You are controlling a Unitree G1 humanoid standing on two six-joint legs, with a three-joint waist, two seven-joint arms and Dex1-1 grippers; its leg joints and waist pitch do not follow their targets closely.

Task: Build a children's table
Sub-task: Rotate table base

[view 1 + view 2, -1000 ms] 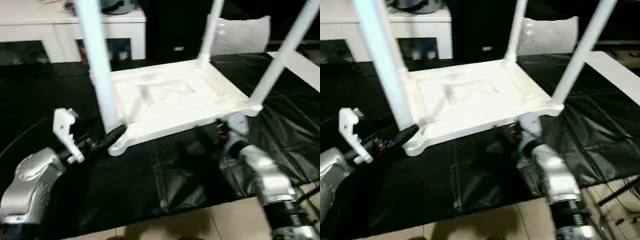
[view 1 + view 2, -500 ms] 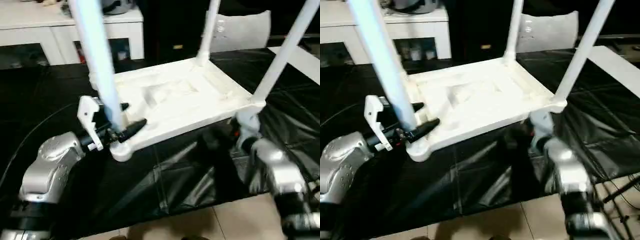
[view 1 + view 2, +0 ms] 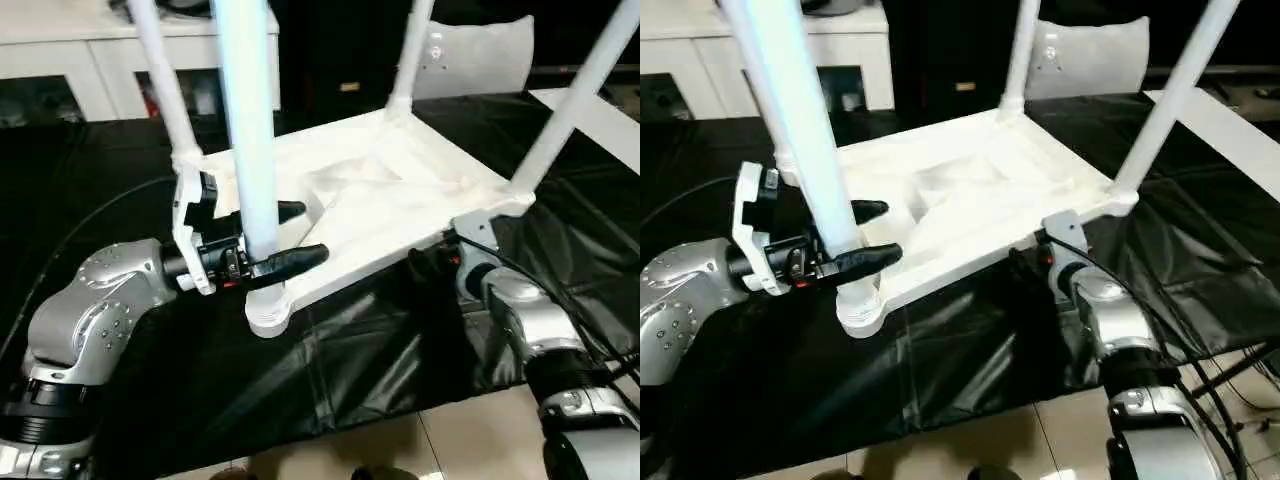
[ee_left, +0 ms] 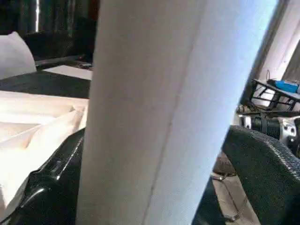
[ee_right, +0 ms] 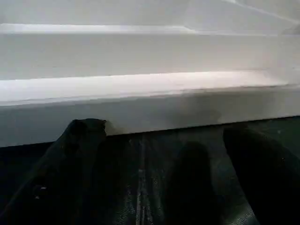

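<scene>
On the black-covered surface [image 3: 360,370] in the left eye view, the table [image 3: 390,200] lies upside down, its four legs pointing up. The left arm bends in from the left, forearm low, wrist turned so the left tool [image 3: 285,236] reaches sideways across the nearest leg [image 3: 248,140] just above the socket. One black finger passes behind the leg and one in front, closed on it. The right arm comes up from the lower right, its forearm angled toward the table's near edge, with the right tool [image 3: 428,262] down by that edge below the right corner. A white cabinet [image 3: 80,50] stands at the back.

In the right eye view the same pose shows: the left tool [image 3: 862,236] straddles the leg, and the right tool [image 3: 1028,262] sits under the rim.

In the left wrist view the leg [image 4: 154,112] stands between the two fingers, touching them.

In the right wrist view the right tool's fingers [image 5: 79,154] are set apart, holding nothing, pointing at the table's side rim [image 5: 150,103] just above the surface
</scene>
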